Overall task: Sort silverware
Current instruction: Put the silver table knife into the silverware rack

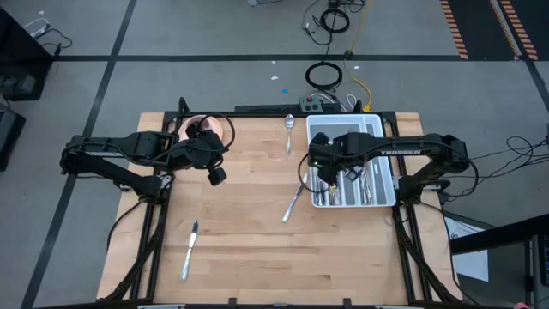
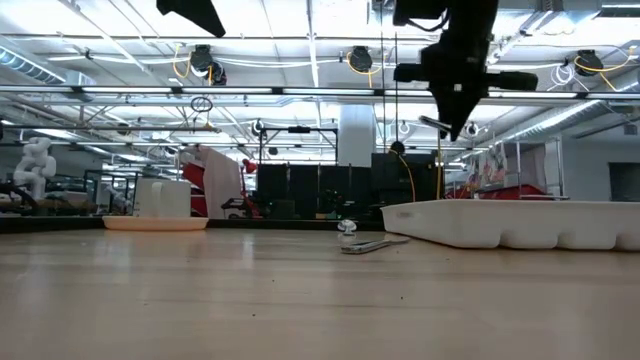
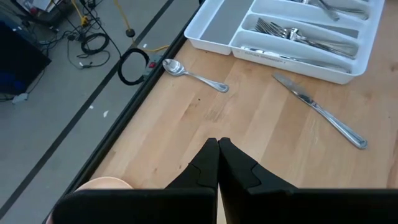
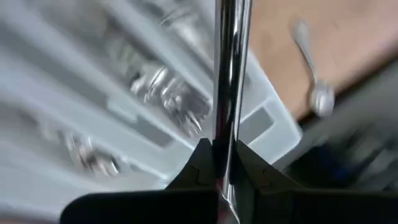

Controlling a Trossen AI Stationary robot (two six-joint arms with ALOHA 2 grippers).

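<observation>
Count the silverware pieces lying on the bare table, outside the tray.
3: a spoon near the far edge, a knife beside the tray's left side, another piece near the front left. More may be hidden.

tray (image 1: 382,129): table's right, far side | spoon (image 1: 289,133): left of tray | knife (image 1: 189,253): near-left
</observation>
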